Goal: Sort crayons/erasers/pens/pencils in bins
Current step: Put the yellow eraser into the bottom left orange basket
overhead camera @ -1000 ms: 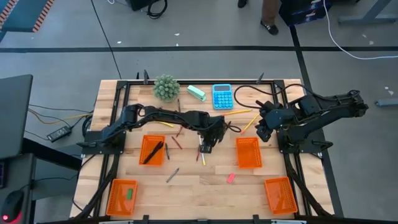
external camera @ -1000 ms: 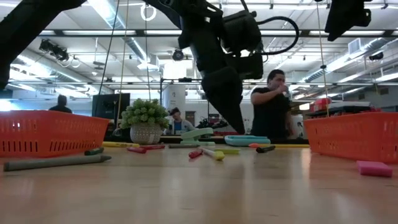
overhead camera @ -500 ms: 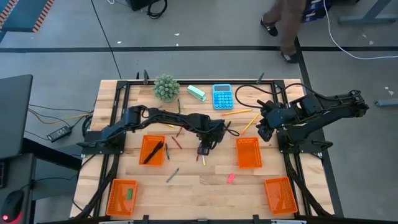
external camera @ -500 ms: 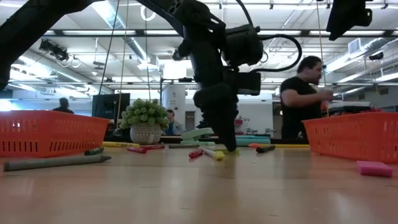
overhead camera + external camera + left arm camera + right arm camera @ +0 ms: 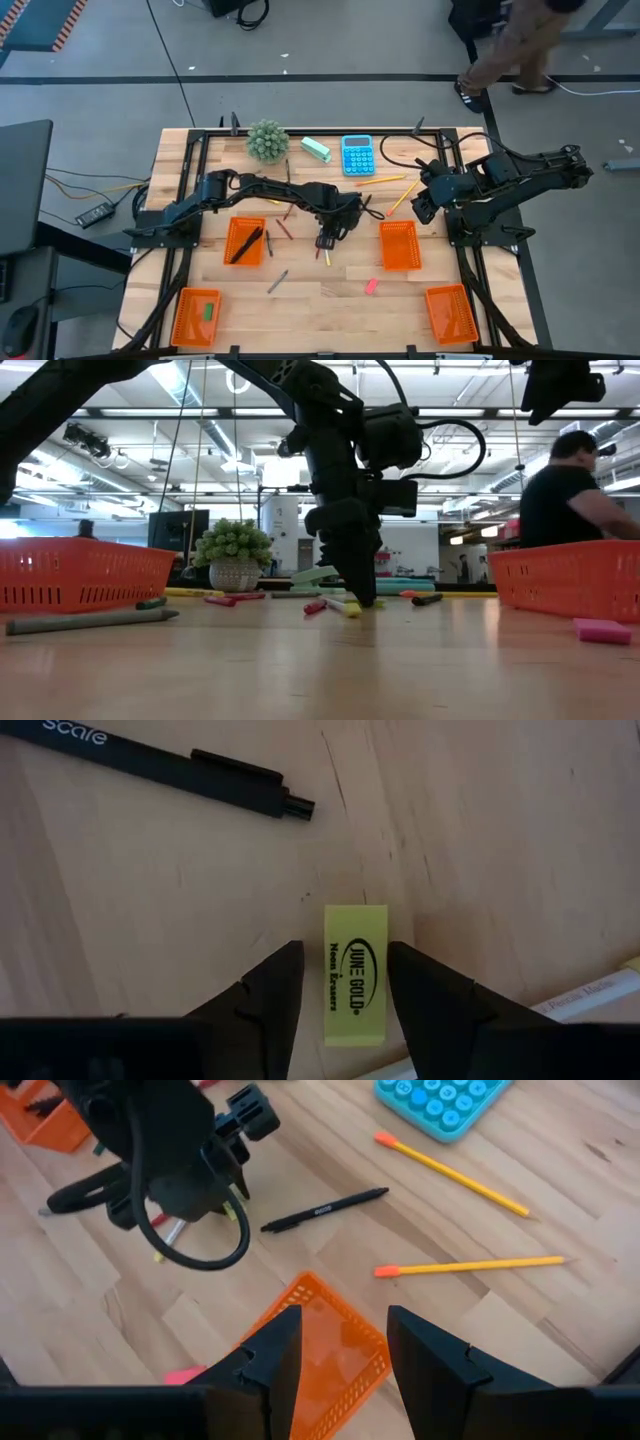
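The left gripper (image 5: 346,982) is down at the table with its two fingers apart, one on each side of a yellow eraser (image 5: 356,974). The eraser lies flat between them, its long axis running straight out along the fingers, so its narrow width is what they would close on. Small gaps show on both sides, so by my reading it is bracketed but not yet pinched. Just beyond the eraser lies a black pen (image 5: 160,767), set crosswise to it and clear of the fingers. Beside the eraser, a pale pencil (image 5: 590,995) crosses the corner of the wrist view.

From above, the eraser sits under the left gripper (image 5: 326,238) near the table's middle, between two orange bins (image 5: 244,241) (image 5: 399,245). Farther from the eraser, past the bin on that side, the right gripper (image 5: 424,209) hangs above the table with fingers spread, holding nothing. The left arm is plainly the nearer one.
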Robot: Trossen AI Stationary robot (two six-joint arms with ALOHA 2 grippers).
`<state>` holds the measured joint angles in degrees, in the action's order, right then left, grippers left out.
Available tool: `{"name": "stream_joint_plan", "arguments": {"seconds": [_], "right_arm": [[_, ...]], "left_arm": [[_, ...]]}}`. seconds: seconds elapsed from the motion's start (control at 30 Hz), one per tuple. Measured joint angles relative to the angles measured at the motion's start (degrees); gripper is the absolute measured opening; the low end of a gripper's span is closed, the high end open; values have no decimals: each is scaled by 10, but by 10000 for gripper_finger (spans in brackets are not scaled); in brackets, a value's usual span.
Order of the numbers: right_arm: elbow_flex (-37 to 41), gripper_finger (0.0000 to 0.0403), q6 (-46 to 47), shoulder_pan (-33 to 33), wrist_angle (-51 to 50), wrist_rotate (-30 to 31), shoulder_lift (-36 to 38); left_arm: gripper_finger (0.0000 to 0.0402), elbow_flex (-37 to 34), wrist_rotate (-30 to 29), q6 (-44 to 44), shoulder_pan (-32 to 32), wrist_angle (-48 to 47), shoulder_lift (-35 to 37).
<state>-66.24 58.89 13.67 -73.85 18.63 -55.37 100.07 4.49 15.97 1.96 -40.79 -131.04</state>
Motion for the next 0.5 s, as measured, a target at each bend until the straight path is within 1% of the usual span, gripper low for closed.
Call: {"name": "stream_joint_plan", "arguments": {"seconds": [0.3, 0.5], "right_arm": [[0, 154, 13, 0, 3, 42, 0], [0, 154, 27, 0, 5, 51, 0]], "left_arm": [[112, 0, -5, -3, -10, -2, -1], [89, -1, -8, -17, -14, -3, 2]]}}
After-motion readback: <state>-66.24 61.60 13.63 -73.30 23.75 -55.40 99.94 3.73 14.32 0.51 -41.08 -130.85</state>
